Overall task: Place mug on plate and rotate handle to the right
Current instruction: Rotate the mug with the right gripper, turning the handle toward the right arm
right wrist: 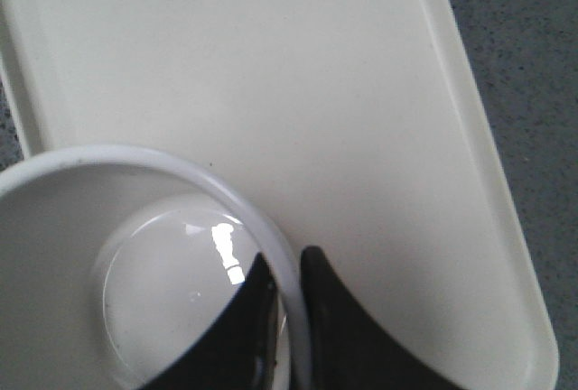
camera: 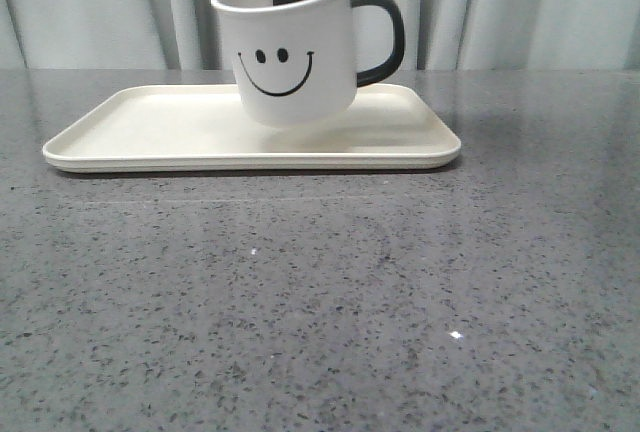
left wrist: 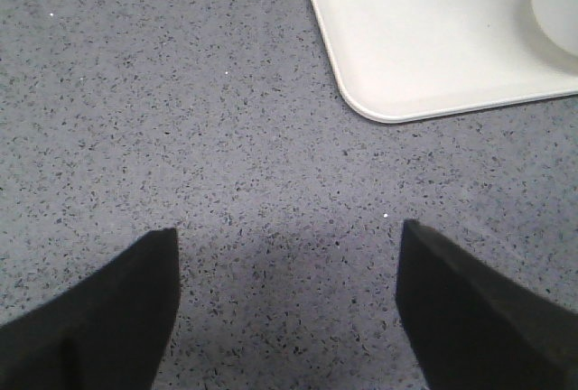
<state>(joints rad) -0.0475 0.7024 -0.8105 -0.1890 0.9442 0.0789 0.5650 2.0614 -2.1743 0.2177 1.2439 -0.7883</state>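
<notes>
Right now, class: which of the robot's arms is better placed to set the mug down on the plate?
Right. The right gripper already pinches the mug's rim above the plate; the left gripper hangs open over bare table.

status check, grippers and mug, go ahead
Right gripper clamped on mug rim, mug tilted over plate, handle right. Left gripper open, over bare table. Nothing obstructing.

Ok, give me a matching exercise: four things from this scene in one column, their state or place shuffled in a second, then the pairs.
1. mug
2. handle
3. left hand
4. right hand

A. open above the bare countertop
B. pinching the mug's rim, one finger inside
C. tilted over the plate
D. pointing right in the front view

Pairs: 1-C, 2-D, 3-A, 4-B
</notes>
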